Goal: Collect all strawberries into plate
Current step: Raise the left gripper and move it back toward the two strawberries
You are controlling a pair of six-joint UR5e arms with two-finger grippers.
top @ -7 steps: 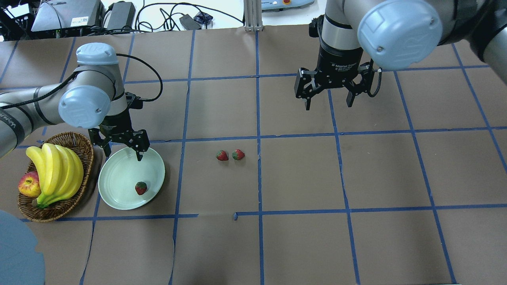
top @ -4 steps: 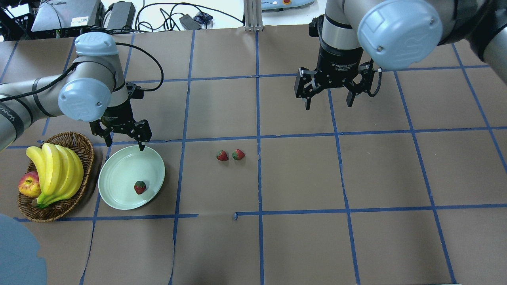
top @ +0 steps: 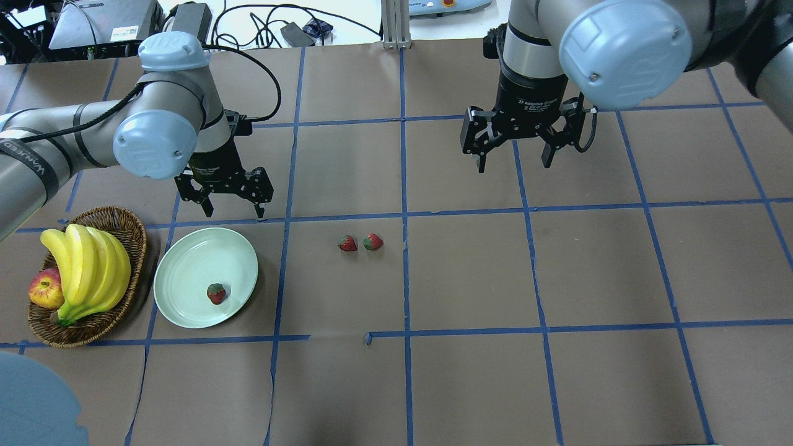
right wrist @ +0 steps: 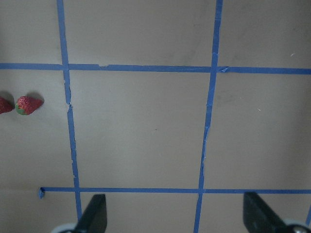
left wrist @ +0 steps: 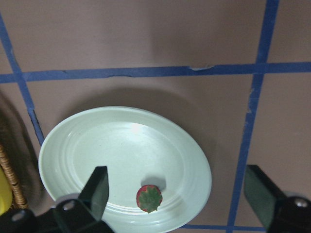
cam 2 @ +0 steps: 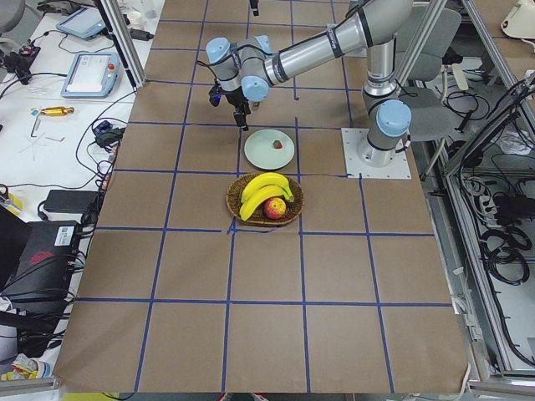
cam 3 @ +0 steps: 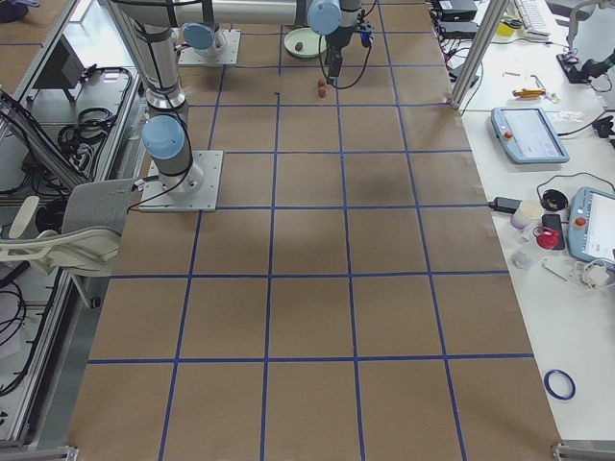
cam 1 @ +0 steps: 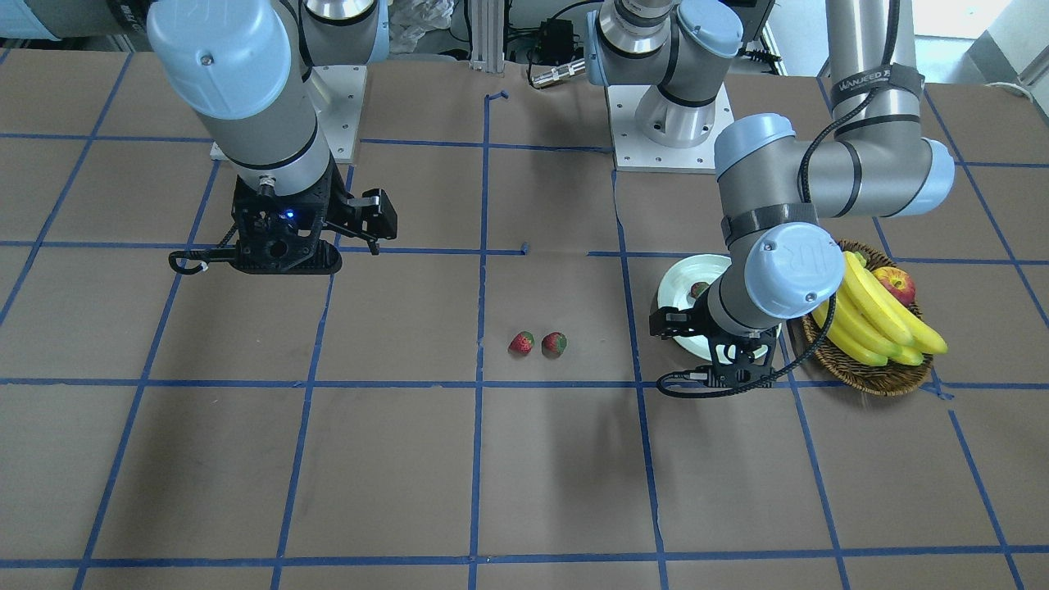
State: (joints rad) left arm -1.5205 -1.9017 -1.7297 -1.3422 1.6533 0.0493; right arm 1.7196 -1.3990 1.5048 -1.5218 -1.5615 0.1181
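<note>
1 strawberry (top: 217, 293) lies in plate (top: 186, 266), collected | 2 strawberries (top: 347, 243) touching-close on table, well right of plate, pending | L gripper (top: 234, 214) wide, empty, just beyond plate, prob. free for next pick | R gripper (top: 514, 166) wide, empty, far right of plate, idle

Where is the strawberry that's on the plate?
In the overhead view the strawberry sits on the pale green plate at the left side, near the middle, slightly toward the robot. The banana basket is just left of it.
</note>
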